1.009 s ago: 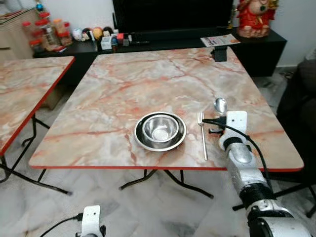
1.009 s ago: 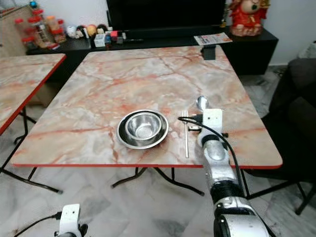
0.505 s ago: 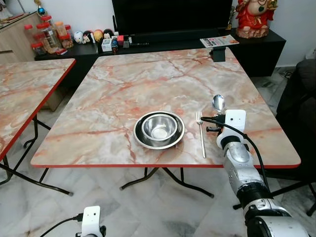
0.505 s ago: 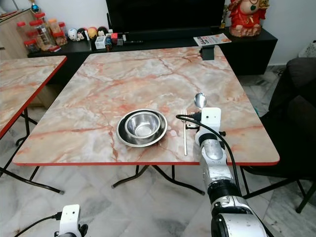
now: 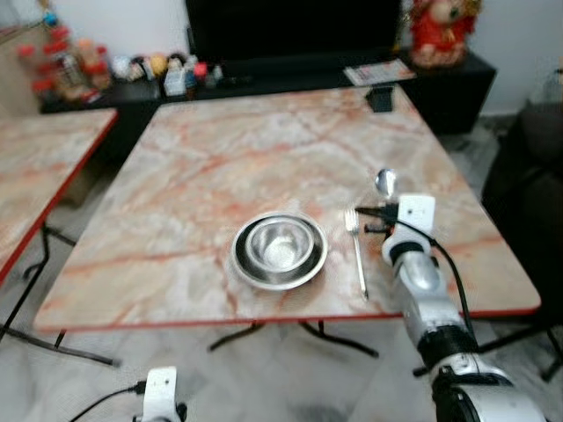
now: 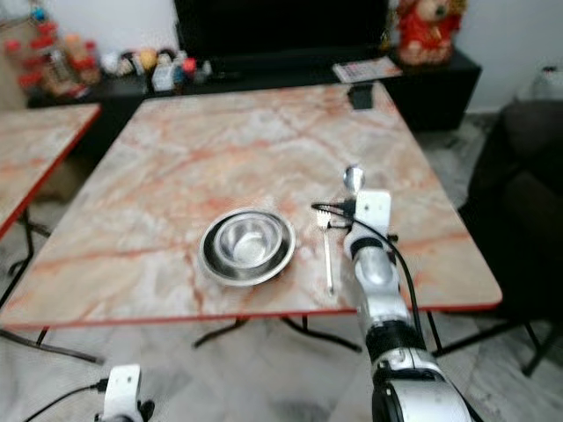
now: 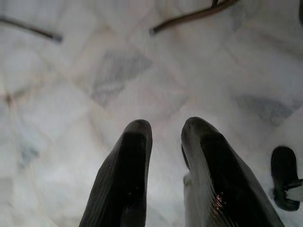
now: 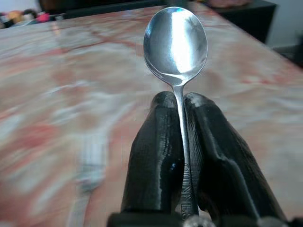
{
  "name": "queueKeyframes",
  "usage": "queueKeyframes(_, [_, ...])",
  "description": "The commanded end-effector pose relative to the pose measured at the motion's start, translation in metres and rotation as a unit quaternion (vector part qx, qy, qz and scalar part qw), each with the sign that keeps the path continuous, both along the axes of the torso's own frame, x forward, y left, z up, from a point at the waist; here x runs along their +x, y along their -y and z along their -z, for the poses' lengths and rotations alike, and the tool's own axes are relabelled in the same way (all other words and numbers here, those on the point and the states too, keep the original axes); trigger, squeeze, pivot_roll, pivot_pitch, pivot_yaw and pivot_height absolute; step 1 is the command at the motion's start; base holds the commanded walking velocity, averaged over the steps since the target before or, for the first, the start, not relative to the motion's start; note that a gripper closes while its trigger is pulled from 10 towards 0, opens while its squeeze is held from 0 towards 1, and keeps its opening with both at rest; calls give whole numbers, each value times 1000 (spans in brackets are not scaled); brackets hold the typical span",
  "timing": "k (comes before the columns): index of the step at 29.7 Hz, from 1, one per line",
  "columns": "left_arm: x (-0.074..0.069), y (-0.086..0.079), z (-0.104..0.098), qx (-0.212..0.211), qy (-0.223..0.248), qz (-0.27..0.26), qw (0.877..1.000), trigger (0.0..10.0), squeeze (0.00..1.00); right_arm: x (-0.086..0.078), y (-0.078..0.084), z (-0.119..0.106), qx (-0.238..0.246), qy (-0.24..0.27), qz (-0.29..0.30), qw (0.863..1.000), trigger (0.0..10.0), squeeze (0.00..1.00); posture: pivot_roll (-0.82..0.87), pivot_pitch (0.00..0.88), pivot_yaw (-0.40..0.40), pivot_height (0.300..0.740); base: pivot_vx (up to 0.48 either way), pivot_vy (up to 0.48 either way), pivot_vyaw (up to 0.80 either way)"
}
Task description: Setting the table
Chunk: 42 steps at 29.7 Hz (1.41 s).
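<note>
Table (image 5: 220,167): marble top, steel bowl (image 5: 280,250) near front edge, fork (image 5: 356,251) just right of it.
Right gripper (image 8: 179,101): fingers pinching spoon (image 8: 175,42) handle, bowl end forward, beside fork.
Left gripper (image 7: 165,130): hanging over floor, fingers slightly parted.

Motion blur is smearing both head views, so the small jars and figurines (image 5: 106,69) on the dark low cabinet are staying unreadable. The shiny steel spoon's (image 8: 175,45) handle is disappearing between the right gripper's (image 8: 179,106) black fingers (image 8: 156,156). The second marble-patterned table (image 5: 35,176) is being cut off by the picture's edge. The thin steel fork (image 8: 87,165) is blurring into the marble.
</note>
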<state>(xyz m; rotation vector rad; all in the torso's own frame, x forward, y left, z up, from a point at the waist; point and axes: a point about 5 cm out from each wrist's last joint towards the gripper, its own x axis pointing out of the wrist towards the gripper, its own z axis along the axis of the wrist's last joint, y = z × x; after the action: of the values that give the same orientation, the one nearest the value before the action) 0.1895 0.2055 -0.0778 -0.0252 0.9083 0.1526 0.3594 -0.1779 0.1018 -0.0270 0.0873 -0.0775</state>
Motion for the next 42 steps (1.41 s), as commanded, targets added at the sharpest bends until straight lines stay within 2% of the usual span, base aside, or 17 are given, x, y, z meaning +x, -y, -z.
queueKeyframes(1, [-1, 1, 0, -3, -1, -1, 1000, 10000, 0, 1, 0, -1, 4, 4, 4, 1000, 10000, 0, -231, 0, 108, 740, 326, 0, 0])
queueKeyframes(6, [-1, 0, 0, -4, 0, -3, 1000, 10000, 0, -1, -3, 0, 7, 3, 3, 1000, 10000, 0, -231, 0, 108, 740, 315, 0, 0])
queueKeyframes(17, [-1, 1, 1, -9, 1, -3, 1000, 10000, 0, -11, -9, 11, 12, -7, 3, 1000, 10000, 0, -230, 0, 108, 740, 0, 0, 0])
queueKeyframes(18, [-3, 2, 1, -11, -1, -1, 1000, 10000, 0, -19, -10, 15, -1, -11, 7, 1000, 10000, 0, -231, 0, 108, 740, 0, 0, 0])
queueKeyframes(21, [-4, 2, 2, -12, -3, 1, 1000, 10000, 0, -28, -9, 16, -7, -11, 13, 1000, 10000, 0, -238, 0, 111, 740, 0, 0, 0])
queueKeyframes(25, [-5, 2, 3, -12, -4, 3, 1000, 10000, 0, -30, -5, 14, -23, -14, 17, 999, 10000, 0, -241, 0, 113, 740, 0, 0, 0])
queueKeyframes(27, [-5, 2, 3, -12, -4, 3, 1000, 10000, 0, -29, -1, 13, -27, -14, 22, 999, 10000, 0, -239, 0, 115, 740, 0, 0, 0])
queueKeyframes(33, [-3, 1, 1, -12, 1, 6, 1000, 10000, 0, -27, 26, 0, -43, -4, 68, 997, 10000, 0, -236, 0, 123, 740, 0, 0, 0])
queueKeyframes(35, [-2, 0, 1, -12, 2, 7, 1000, 10000, 0, -27, 29, -2, -45, -2, 72, 996, 10000, 0, -236, 0, 124, 740, 0, 0, 0])
queueKeyframes(37, [0, 0, 0, -13, 5, 9, 1000, 10000, 0, -25, 44, -11, -54, 8, 100, 994, 10000, 0, -237, 0, 131, 740, 0, 0, 0])
queueKeyframes(42, [1, 0, -1, -16, 5, 12, 1000, 10000, 0, -28, 58, -13, -60, 6, 122, 991, 10000, 0, -240, 0, 138, 740, 0, 0, 0])
